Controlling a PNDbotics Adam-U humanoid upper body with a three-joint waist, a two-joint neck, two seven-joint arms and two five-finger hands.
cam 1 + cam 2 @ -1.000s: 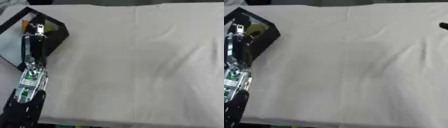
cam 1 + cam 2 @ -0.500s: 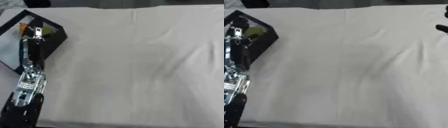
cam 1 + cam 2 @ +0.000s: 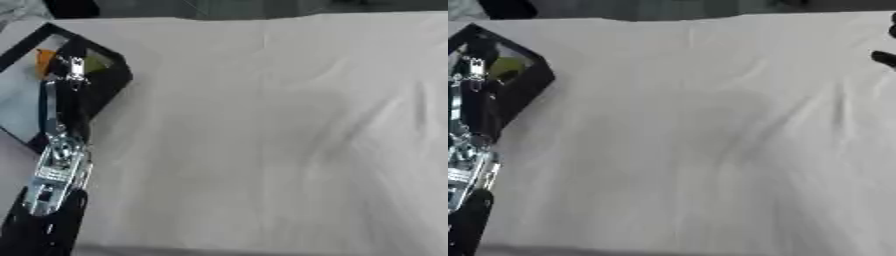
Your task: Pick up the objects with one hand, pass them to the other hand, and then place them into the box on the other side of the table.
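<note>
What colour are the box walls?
Black; the box wall shows best in the left eye view, at the table's left edge.

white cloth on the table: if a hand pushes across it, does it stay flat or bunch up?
Probably bunches: the white cloth already shows soft creases on the right, so it looks thin and floppy. Nothing visible but the black box pins it, so it may slide. The left robot hand sits over the black box, off the cloth.

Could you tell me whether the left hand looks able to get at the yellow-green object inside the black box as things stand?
Probably yes. The left hand is already over the open black box at the table's left edge, close beside the yellow-green object. Nothing covers the box. Whether the fingers are open cannot be made out.
</note>
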